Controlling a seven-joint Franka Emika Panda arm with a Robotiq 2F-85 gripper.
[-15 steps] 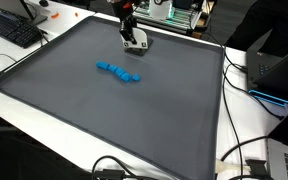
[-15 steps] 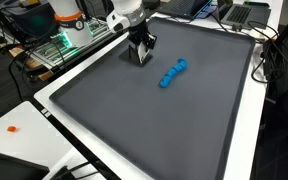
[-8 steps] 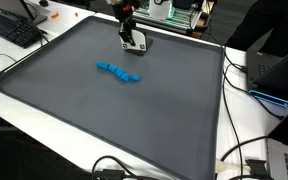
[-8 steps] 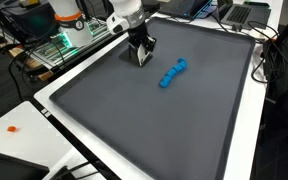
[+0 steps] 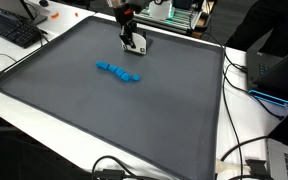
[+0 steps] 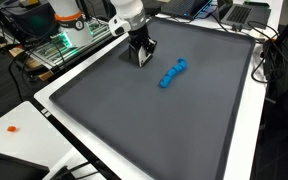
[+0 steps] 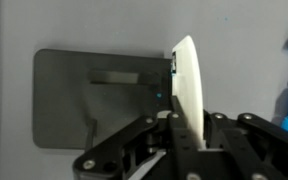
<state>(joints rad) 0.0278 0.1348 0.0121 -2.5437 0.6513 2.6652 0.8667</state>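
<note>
Now, gripper [image 6: 141, 54]: low over the far part of the mat, fingers drawn narrow and pinching the white flat piece [image 7: 187, 85], which stands edge-on between them.
grip: it seems to catch only the piece's lower end, so I judge slow, straight wrist moves suit it best; a twist could lever the piece out.
grey plate [image 7: 74, 100]: flat on the mat just beside the white flat piece, with a dark strip [image 7: 114, 75] along its upper part (I can pick this plate out in the exterior views).
alignment: best judged from the wrist view, with the white edge kept upright and steady over the plate's right side.
blue knobbly stick [image 5: 118, 72]: lying loose on the mat, apart from the gripper and peeking in at the wrist view's right edge; worth giving it room.
mat [image 5: 104, 125]: dark and flat, with a dark border all round.
keyboard [image 5: 14, 28]: off the mat past its corner, well apart from the action.
</note>
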